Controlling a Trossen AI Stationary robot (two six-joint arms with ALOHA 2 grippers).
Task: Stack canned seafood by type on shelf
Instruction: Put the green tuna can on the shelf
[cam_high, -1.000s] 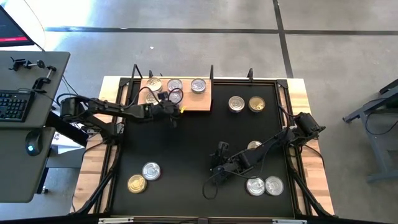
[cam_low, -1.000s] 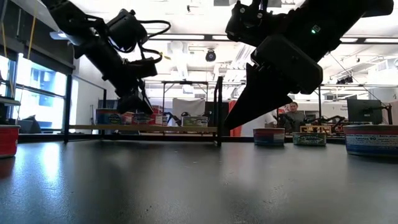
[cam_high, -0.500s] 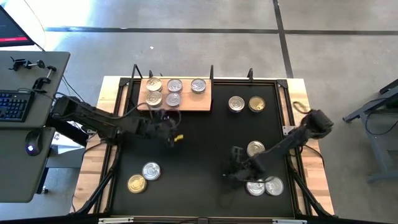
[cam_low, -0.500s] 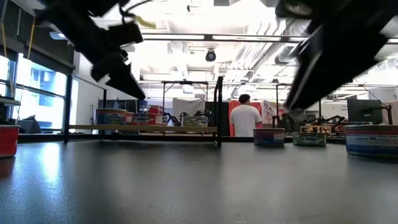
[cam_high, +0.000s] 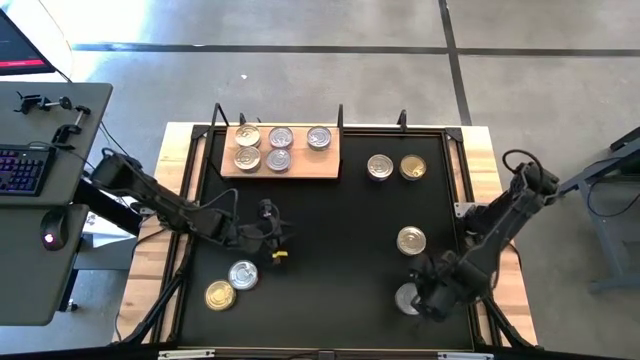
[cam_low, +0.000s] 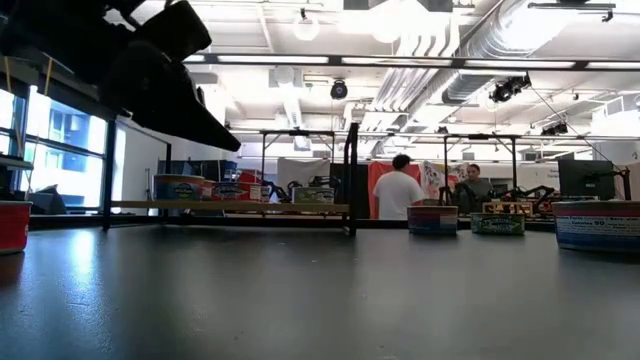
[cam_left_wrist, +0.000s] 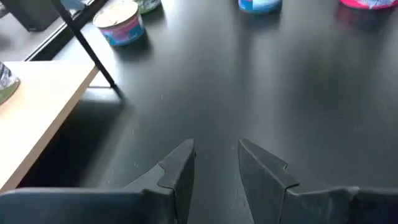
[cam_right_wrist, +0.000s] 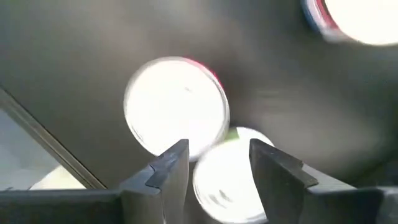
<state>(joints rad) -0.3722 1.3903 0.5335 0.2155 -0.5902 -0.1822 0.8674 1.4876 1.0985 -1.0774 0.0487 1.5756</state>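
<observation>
Five tins sit on the shelf (cam_high: 283, 160) at the table's (cam_high: 330, 230) far edge, its middle bare, while the left gripper (cam_high: 275, 243), fingers slightly apart and empty, hovers there and the right gripper (cam_right_wrist: 216, 163) straddles a tin (cam_right_wrist: 227, 177) by the near right edge.

Overhead camera is looking straight down; low one is peering level across the table (cam_low: 320, 300); wrist cameras are staring past their fingers; all sharing that black tabletop.
</observation>
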